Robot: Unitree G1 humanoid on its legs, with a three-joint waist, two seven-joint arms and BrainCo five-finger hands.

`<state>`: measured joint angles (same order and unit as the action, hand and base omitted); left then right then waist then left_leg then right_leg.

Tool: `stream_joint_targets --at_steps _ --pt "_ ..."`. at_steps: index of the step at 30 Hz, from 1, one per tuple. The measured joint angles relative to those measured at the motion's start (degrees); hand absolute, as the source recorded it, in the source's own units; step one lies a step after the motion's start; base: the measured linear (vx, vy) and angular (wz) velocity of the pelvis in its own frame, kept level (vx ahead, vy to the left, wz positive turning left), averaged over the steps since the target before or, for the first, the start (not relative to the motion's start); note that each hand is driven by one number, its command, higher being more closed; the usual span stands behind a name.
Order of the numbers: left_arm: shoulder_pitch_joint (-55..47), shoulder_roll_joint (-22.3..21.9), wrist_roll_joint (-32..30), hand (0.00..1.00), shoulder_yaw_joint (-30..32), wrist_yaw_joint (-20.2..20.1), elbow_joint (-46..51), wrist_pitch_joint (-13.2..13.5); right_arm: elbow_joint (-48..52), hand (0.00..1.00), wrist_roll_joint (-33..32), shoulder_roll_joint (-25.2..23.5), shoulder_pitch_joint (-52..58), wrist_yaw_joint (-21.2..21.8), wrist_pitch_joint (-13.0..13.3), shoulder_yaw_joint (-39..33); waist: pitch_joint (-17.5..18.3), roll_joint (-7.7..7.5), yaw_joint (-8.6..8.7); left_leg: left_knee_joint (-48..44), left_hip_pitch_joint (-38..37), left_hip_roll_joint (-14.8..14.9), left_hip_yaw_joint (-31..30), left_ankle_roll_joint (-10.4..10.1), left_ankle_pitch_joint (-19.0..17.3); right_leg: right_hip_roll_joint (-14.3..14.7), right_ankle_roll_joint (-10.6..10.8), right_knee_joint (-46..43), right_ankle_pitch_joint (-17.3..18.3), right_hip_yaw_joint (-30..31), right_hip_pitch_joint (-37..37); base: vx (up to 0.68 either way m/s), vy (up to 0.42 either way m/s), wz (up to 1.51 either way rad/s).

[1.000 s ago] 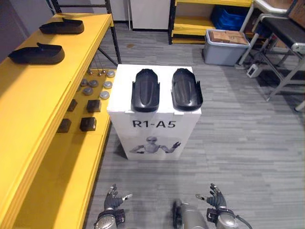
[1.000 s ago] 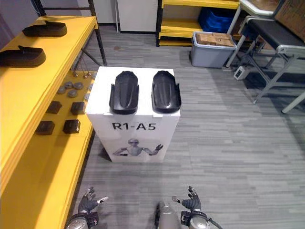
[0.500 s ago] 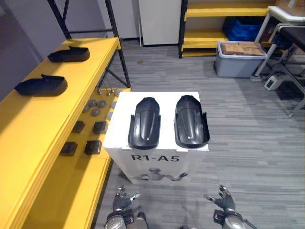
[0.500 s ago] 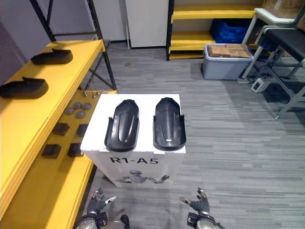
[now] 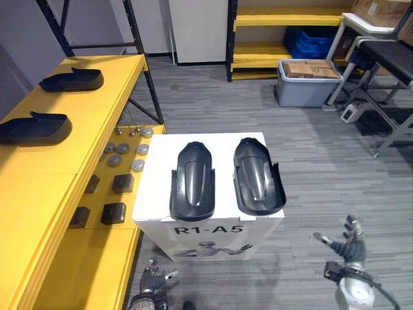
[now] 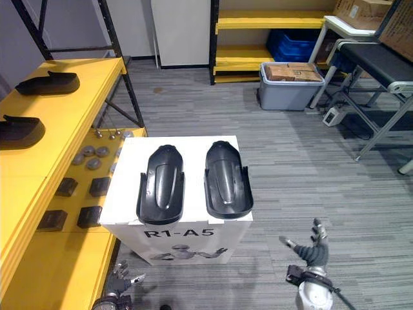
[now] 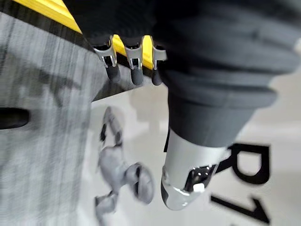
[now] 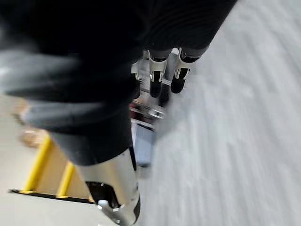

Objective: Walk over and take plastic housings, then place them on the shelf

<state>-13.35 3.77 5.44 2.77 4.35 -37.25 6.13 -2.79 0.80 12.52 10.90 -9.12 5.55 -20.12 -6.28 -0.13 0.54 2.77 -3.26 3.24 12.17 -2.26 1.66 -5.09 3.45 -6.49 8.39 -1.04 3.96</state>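
Our left robot hand [image 5: 153,281] hangs low beside the yellow shelf [image 5: 45,187], fingers spread, empty. The left housing [image 5: 192,182] and right housing [image 5: 258,176] lie side by side atop the white box [image 5: 153,194]. Stepping closer, we risk bumping the box and sliding one off. Our right robot hand [image 5: 348,250], also spread, hangs well clear.

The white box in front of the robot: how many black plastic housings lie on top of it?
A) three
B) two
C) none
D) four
B: two black housings lie side by side on top of the white box.
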Motion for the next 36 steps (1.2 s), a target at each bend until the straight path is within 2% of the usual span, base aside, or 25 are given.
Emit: stream_joint_targets --at_steps 3,6,9,12,15,20,25,31,33,34,36 --pt "-0.32 0.79 -0.10 0.00 -0.48 -0.14 -0.35 0.02 0.58 0.00 1.93 3.05 -3.84 0.18 0.16 1.05 0.12 0.04 0.10 0.18 0.02 -0.02 -0.02 0.02 0.01 0.05 0.01 0.02 -0.04 0.33 -0.24 0.00 -0.002 -0.03" --pt "-0.20 1.53 -0.11 0.00 -1.56 -0.41 -1.50 0.14 0.57 0.00 3.03 5.85 -7.40 0.58 0.37 5.77 0.25 0.10 0.05 0.76 0.06 -0.13 -0.10 0.17 0.37 0.05 0.07 0.03 -0.20 0.45 -0.60 -0.01 0.000 0.00" --pt "-0.09 1.55 -0.11 0.00 -2.27 -1.23 -2.61 0.17 -1.59 0.00 3.10 5.86 -11.80 1.15 0.44 9.64 0.25 0.08 -0.01 1.24 0.44 -0.32 -0.88 0.43 1.02 0.02 0.02 0.04 -0.61 0.30 -0.97 -0.04 0.001 0.06" --pt "-0.10 1.58 -0.10 0.00 -2.62 -1.25 -2.68 0.19 -6.42 0.00 5.95 5.85 -16.49 1.14 0.22 12.25 0.25 0.08 -0.28 1.69 0.73 -0.44 -1.64 0.66 1.66 0.00 0.06 0.21 -1.20 0.06 -1.06 -0.06 0.004 0.12" --pt "0.03 1.56 -0.08 0.00 -3.35 -1.22 -2.70 0.19 -12.38 0.00 8.97 5.75 -21.28 0.67 -0.47 14.80 0.25 0.11 -1.35 2.14 1.29 -0.62 -2.22 0.98 2.50 -0.07 0.00 1.50 -2.18 -0.22 -0.98 -0.07 0.010 0.09" --pt "-0.15 1.36 0.00 0.00 -4.34 -1.06 -2.82 0.10 -22.34 0.00 12.07 4.03 -28.51 -0.70 -3.51 16.98 -0.14 0.40 -1.67 2.22 1.96 -0.97 -4.15 1.08 3.66 -0.33 -0.01 1.80 -2.21 -1.49 -0.76 -0.08 -0.003 0.17" --pt "0.03 1.01 0.13 0.00 -4.48 -0.52 -2.84 0.01 -34.69 0.00 14.31 1.52 -36.06 -3.32 -7.04 16.62 -1.65 1.69 -2.23 2.48 2.16 -0.96 -4.52 1.06 3.78 -0.29 -0.15 2.13 -2.46 -1.35 -0.92 -0.07 0.002 0.01" --pt "0.77 1.01 1.89 0.00 -5.09 0.54 -2.66 -0.14 -44.79 0.00 14.47 -0.89 -43.38 -6.71 -10.44 9.81 -2.67 1.78 -2.88 2.44 2.95 -1.00 -4.52 1.05 3.76 -0.25 -0.07 3.49 -2.84 -1.32 -0.97 0.01 0.001 0.00" --pt "0.82 1.03 2.25 0.00 -5.46 0.86 -2.66 -0.15 -45.79 0.00 14.52 -1.30 -44.47 -7.56 -10.78 9.38 -2.69 1.80 -2.90 2.39 3.10 -1.02 -4.52 1.05 3.77 -0.25 0.03 3.63 -2.99 -1.34 -0.93 0.06 -0.008 -0.01" --pt "0.89 1.02 2.31 0.00 -5.76 1.16 -2.66 -0.16 -45.97 1.00 14.52 -1.52 -45.04 -7.87 -11.04 9.32 -2.77 1.81 -2.92 2.25 3.10 -1.02 -4.53 1.05 3.77 -0.23 0.02 3.87 -3.02 -1.32 -0.81 0.07 -0.012 -0.02" --pt "1.14 1.01 2.34 0.00 -6.16 1.60 -2.67 -0.18 -46.27 1.00 14.50 -1.87 -45.72 -7.91 -11.01 8.94 -2.89 1.81 -2.93 2.25 3.04 -1.02 -4.54 1.04 3.78 -0.20 0.01 4.11 -3.03 -1.37 -0.58 0.06 -0.015 0.00"
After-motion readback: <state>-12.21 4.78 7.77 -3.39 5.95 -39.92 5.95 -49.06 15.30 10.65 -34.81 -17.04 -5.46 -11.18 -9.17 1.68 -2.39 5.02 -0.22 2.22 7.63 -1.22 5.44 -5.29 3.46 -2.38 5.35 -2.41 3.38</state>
